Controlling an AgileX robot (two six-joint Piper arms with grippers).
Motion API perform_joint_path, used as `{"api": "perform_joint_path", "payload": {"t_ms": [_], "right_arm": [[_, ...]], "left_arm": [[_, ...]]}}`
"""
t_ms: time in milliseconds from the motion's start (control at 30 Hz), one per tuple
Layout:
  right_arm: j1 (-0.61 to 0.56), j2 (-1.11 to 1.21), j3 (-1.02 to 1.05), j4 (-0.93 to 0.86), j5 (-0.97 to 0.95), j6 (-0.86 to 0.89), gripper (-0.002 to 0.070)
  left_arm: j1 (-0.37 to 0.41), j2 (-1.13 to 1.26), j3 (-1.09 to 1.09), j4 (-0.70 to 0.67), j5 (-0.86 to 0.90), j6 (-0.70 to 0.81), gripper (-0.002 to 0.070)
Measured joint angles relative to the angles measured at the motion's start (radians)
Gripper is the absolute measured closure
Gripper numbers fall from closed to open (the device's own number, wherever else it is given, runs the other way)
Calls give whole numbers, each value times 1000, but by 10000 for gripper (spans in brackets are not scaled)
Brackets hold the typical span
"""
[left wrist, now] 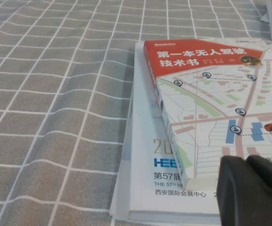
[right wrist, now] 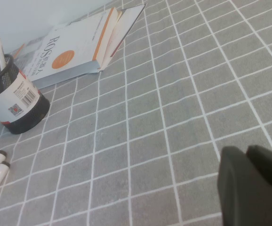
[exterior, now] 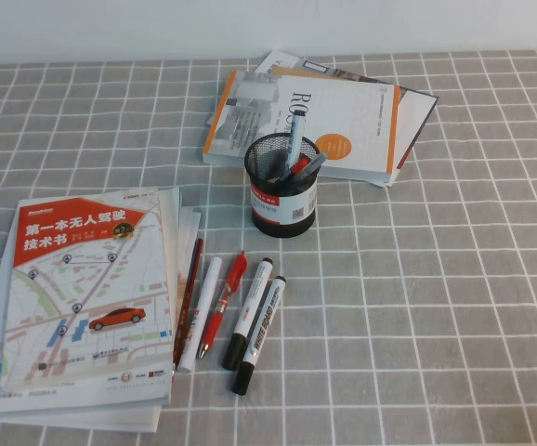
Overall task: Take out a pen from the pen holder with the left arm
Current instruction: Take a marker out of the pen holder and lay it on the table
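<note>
left gripper closed, empty, above the map book (lower left of the high view); right gripper closed over bare tablecloth | pen holder upper centre, pens standing inside | progress: no pen grasped; reach, grip and lift all remain

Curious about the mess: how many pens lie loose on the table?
5, in a row beside the map book: dark-red pen, white pen, red pen, two black markers. Left hand hovers over that book, right hand over the tablecloth.

Office or study desk: books, pens, pen holder.
</note>
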Motion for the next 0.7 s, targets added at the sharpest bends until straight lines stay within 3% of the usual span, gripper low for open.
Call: {"api": "perform_joint_path", "payload": {"t_ms": [500, 700], "right_arm": [[0, 0, 0, 0, 0, 0, 689], [0, 0, 0, 0, 0, 0, 688]], "left_arm": [[0, 0, 0, -53, -7, 0, 678], [0, 0, 0, -54, -114, 0, 678]]}}
